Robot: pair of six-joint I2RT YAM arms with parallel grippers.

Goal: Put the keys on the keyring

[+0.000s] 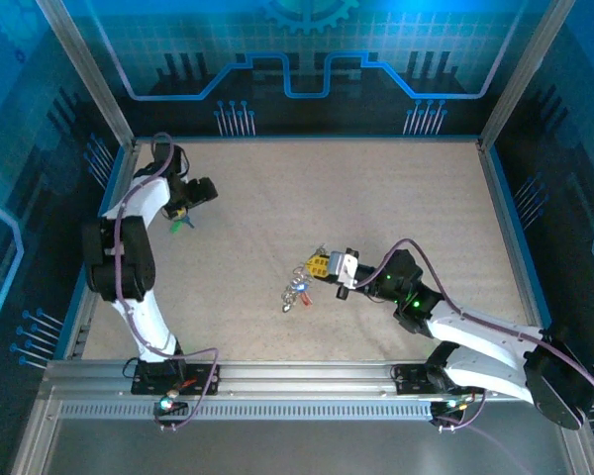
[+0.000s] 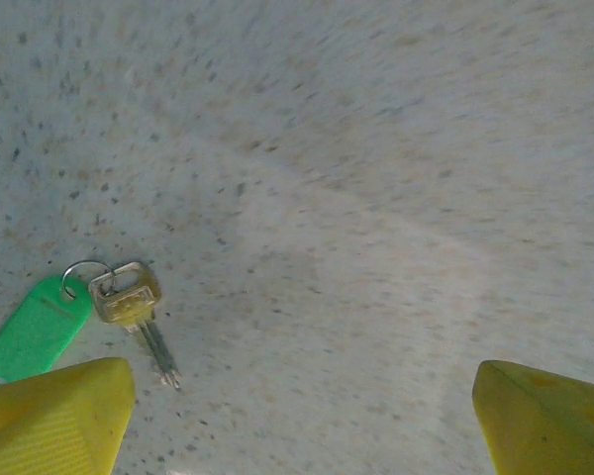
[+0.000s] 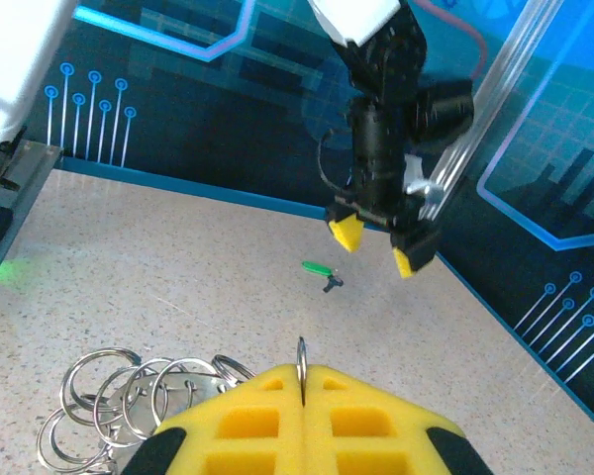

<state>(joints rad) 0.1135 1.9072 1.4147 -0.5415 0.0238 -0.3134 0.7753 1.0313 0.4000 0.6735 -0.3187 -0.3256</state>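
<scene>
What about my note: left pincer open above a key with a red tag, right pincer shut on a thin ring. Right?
The tag is green, not red; the left wrist view shows it. The rest holds: left pincer open above the key, right pincer shut on a thin ring.

A speckled beige counter (image 1: pixel 396 198) is sitting under cool blue light. Dark wall panels (image 1: pixel 307 49) printed with circuit lines are enclosing it, silvery frame posts (image 1: pixel 87 71) are rising at the far corners, and a metal rail (image 1: pixel 307 381) is running along its near edge.
</scene>
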